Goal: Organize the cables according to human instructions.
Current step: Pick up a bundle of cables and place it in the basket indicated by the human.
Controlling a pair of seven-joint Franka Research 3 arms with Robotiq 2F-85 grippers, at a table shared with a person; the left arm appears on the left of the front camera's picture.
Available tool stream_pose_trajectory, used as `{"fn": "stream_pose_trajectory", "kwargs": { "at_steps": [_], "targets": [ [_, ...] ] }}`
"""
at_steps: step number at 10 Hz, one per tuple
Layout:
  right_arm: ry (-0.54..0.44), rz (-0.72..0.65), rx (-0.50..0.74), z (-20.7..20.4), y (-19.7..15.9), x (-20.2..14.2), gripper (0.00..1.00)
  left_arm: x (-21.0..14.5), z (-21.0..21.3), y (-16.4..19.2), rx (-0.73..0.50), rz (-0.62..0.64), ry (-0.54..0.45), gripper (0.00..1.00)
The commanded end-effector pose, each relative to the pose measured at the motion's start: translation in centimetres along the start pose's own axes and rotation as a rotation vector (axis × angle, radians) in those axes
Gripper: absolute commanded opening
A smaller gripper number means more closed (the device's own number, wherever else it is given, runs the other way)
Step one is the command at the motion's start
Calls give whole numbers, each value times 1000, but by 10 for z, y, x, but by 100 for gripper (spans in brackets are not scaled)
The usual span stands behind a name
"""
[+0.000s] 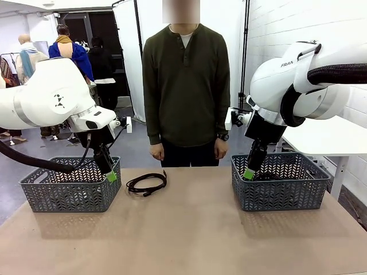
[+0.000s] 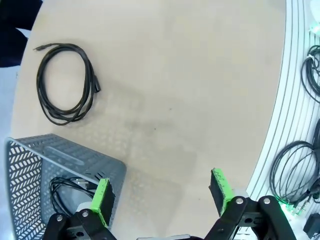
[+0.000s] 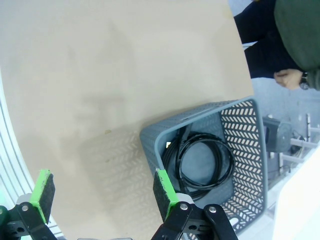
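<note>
The bare tan tabletop [image 1: 189, 235] lies nearest the camera and serves as the landmark for everything else. At its far edge stands the human in a dark olive long-sleeved shirt [image 1: 186, 86], both hands hanging at the sides, giving no visible gesture.

On the tabletop's left part sits a grey plastic lattice basket [image 1: 71, 186]; on its right part sits a matching second grey lattice basket [image 1: 281, 182]. The left black two-finger gripper with green pads [image 1: 109, 172] hangs at the left basket's right-hand rim, its jaws spread wide and holding nothing; the left wrist view shows the pads parted with bare table between them. The right black gripper with green pads [image 1: 249, 171] hangs at the right basket's left rim, jaws likewise released and empty.

As for contents, the left basket [image 2: 45, 175] holds at least one thin black cord [image 2: 65, 192], partly hidden by a finger, so I cannot tell the count. The right basket [image 3: 220, 160] holds a neat coil of black cable [image 3: 202, 162]; whether it is one cord or two stacked is unclear.

One coiled thin black power cord [image 1: 147, 183] lies loose on the tabletop, between the baskets and nearer the left one, touching neither.

Judging by this, the sorting looks mostly done: cords sit in both baskets, and the loose coil seems to be what is left, awaiting the human's direction.
</note>
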State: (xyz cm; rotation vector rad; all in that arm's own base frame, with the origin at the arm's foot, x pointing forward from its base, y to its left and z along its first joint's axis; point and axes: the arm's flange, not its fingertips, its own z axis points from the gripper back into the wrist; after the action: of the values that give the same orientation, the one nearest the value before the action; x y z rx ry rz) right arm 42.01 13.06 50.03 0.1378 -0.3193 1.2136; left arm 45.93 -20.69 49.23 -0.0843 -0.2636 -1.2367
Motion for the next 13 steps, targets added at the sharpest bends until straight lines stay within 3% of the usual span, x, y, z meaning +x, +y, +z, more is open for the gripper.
{"fn": "stream_pose_trajectory", "kwargs": {
  "at_steps": [1, 13],
  "targets": [
    [5, -4, -5, 0, -1, 0, 100, 2, 4, -1, 25, -9, -19, 100],
    [5, -4, -5, 0, -1, 0, 100, 2, 4, -1, 25, -9, -19, 100]
  ]
}}
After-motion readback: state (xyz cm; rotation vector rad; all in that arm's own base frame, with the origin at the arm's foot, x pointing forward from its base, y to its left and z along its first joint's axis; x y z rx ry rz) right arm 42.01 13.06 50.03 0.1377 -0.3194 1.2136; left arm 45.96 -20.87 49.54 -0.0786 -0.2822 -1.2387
